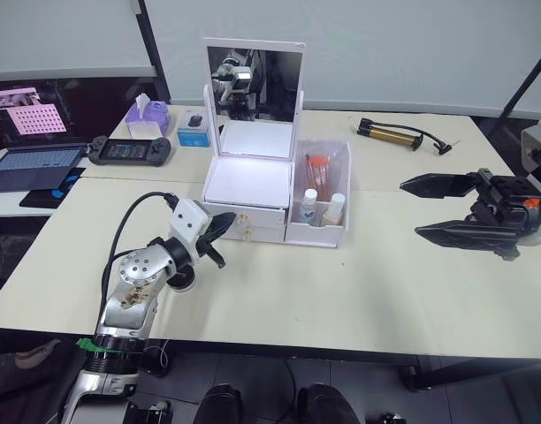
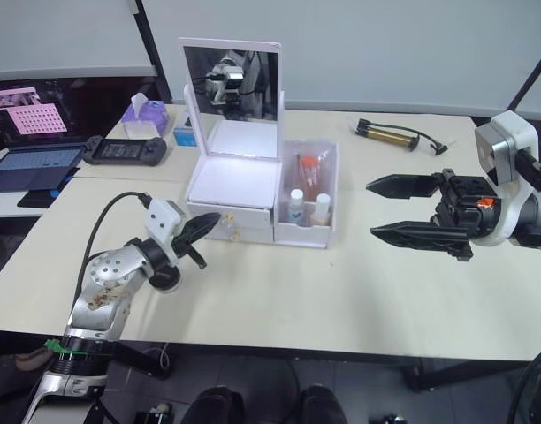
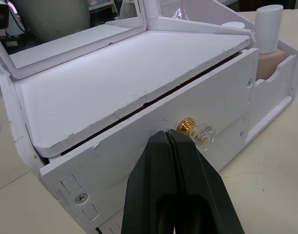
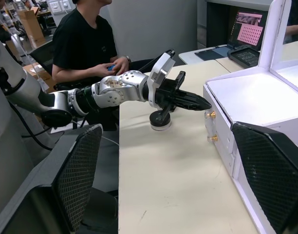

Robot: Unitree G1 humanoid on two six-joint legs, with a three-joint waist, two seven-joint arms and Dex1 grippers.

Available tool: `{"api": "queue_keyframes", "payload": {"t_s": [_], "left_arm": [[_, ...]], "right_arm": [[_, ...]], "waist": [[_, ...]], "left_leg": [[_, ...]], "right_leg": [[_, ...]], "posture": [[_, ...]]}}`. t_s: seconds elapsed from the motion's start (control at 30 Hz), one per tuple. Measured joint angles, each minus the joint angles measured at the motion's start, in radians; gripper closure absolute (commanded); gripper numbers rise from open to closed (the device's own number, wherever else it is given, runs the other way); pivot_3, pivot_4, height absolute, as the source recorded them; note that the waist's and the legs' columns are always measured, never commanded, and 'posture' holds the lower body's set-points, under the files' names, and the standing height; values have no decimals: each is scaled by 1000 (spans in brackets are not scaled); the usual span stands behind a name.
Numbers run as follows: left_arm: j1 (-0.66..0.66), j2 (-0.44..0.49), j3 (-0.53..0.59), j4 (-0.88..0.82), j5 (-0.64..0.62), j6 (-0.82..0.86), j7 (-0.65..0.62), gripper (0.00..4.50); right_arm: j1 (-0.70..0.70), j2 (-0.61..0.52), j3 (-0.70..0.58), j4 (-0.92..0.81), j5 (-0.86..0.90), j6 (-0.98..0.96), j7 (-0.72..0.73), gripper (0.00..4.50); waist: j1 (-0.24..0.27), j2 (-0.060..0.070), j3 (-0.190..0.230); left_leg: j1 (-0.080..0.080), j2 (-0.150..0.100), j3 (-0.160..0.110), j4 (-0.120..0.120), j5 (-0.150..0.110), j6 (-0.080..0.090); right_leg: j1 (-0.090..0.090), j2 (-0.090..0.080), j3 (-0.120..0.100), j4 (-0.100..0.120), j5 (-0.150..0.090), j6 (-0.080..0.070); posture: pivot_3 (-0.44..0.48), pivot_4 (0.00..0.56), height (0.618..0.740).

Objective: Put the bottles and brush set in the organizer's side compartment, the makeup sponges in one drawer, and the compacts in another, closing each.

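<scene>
The white organizer (image 1: 249, 184) stands mid-table with its mirror (image 1: 253, 84) upright. Its side compartment (image 1: 316, 235) holds the two bottles, one clear with a bluish label (image 1: 309, 208) and one beige (image 1: 334, 210), with the brush set (image 1: 319, 168) behind them. My left gripper (image 3: 169, 139) is shut, its tips against the top drawer front just beside the gold knob (image 3: 195, 131). A thin dark gap runs along that drawer's upper edge. My right gripper (image 1: 412, 208) hangs open to the right of the organizer, holding nothing. The makeup sponges and compacts are out of view.
A laptop (image 1: 32, 163), a game controller (image 1: 129, 150), a tissue pack (image 1: 147, 115) and a small blue box (image 1: 194, 128) lie at the back left. A hand pump (image 1: 399, 134) lies at the back right. A person (image 4: 85, 44) sits beyond the table's left end.
</scene>
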Motion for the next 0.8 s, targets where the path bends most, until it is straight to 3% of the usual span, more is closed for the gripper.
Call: {"api": "queue_keyframes", "payload": {"t_s": [0.2, 0.63, 0.8], "left_arm": [[-34, -36, -25, -3, 0, 36, 16, 4469], [-21, -25, -9, -27, -37, 91, 18, 4469], [132, 40, 96, -136, -162, 199, -16, 3356]], "right_arm": [[-7, 19, 11, 22, -21, -33, 2, 0], [2, 28, 11, 22, -38, -39, 2, 0], [57, 27, -20, 11, -40, -40, 0, 0]], "waist": [[0, 0, 0], [-2, 0, 0], [-20, 0, 1]], "left_leg": [[0, 0, 0, 0, 0, 0], [0, 0, 0, 0, 0, 0], [0, 1, -1, -2, 0, 0]], "right_leg": [[0, 0, 0, 0, 0, 0], [0, 0, 0, 0, 0, 0], [-1, 1, 0, 0, 0, 0]], "posture": [[0, 150, 701], [0, 150, 701], [0, 150, 701]]}}
